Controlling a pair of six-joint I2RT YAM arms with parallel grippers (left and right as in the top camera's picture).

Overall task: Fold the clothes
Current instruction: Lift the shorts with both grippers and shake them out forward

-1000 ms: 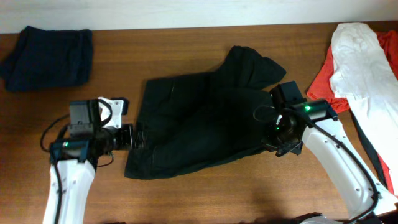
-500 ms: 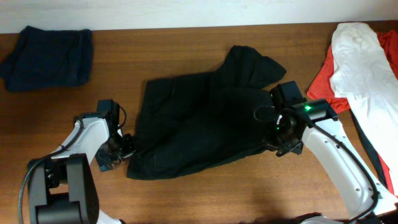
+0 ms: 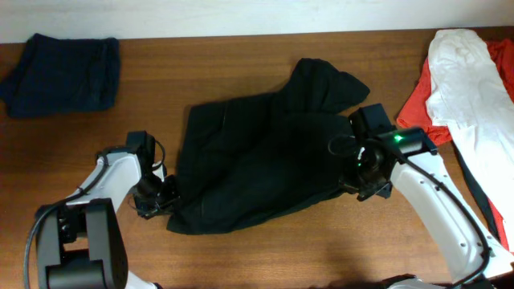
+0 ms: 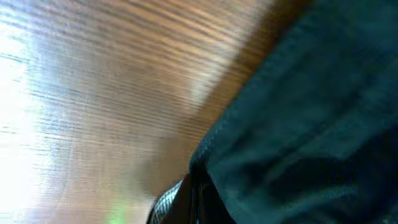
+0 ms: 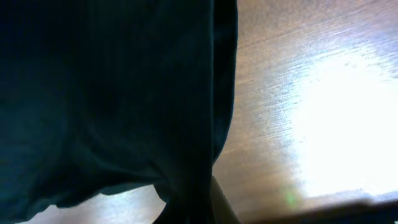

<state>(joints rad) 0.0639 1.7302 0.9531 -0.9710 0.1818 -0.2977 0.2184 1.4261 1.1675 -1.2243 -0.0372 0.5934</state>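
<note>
The clothes [image 3: 257, 164], one large wrinkled black garment, lie spread across the middle of the wooden table. My left gripper [image 3: 170, 196] is at the garment's lower-left corner and is shut on its edge. In the left wrist view the dark cloth [image 4: 298, 124] runs straight into the closed jaws at the bottom. My right gripper [image 3: 351, 178] is at the garment's right edge, shut on the cloth. The right wrist view shows the black fabric [image 5: 112, 93] hanging from the jaws above the table.
A folded navy-blue garment [image 3: 63, 74] lies at the back left. White [image 3: 462, 88] and red [image 3: 418, 104] garments are piled along the right edge. Bare wood [image 3: 265, 257] runs along the front of the table.
My left arm swung in toward the garment's lower-left corner and its gripper went from wide open to shut on the edge. The right arm has stayed in place.
</note>
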